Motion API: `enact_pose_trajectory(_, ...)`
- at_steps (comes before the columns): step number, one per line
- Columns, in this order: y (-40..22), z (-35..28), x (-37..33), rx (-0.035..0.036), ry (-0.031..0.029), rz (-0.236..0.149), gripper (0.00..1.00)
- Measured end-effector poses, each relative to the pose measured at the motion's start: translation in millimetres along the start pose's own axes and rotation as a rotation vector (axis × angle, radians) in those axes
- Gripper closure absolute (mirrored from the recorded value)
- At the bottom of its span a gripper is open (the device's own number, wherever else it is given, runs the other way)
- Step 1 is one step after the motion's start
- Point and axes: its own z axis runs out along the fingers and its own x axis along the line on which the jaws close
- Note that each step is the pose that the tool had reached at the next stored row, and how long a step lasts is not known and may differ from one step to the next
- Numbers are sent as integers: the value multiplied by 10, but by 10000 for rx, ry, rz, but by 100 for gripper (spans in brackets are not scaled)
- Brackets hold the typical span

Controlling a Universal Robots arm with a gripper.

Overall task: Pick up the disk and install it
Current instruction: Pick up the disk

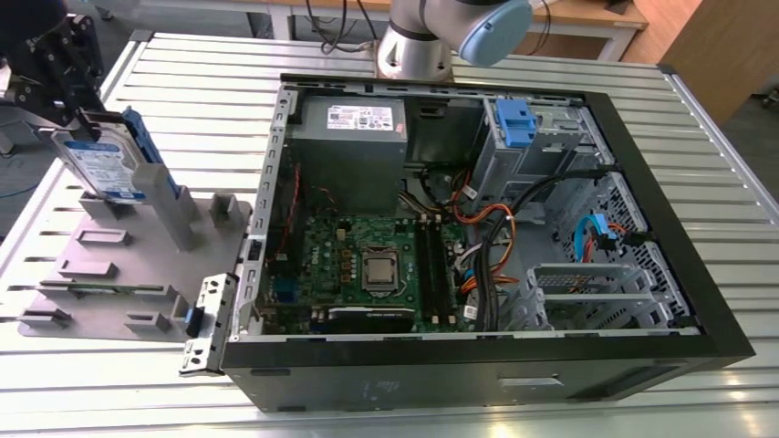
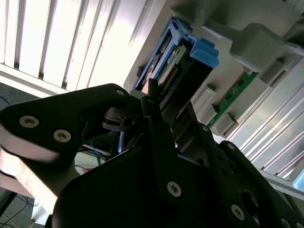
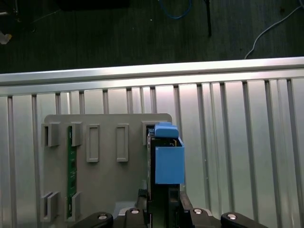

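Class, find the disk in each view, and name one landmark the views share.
Exterior view: the disk stands upright in the grey holder, at the exterior view's left, beside the computer case.
First wrist view: disk edge-on, blue rail facing the camera, at the holder's edge.
Second wrist view: disk edge-on, against the holder.
Shared landmark: the grey holder.

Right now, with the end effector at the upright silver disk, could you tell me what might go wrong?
The silver rectangular metal disk with blue side rails stands upright in the grey plastic fixture below the end effector; an off-axis pull might jam it. Loose orange and black cables inside the open black computer case could snag it.
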Motion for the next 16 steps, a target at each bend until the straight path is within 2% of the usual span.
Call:
enact_pose_trajectory(12,0,-12,0,0,0,0,65)
enact_pose_trajectory(16,1,-49,-2,0,0,-6,65)
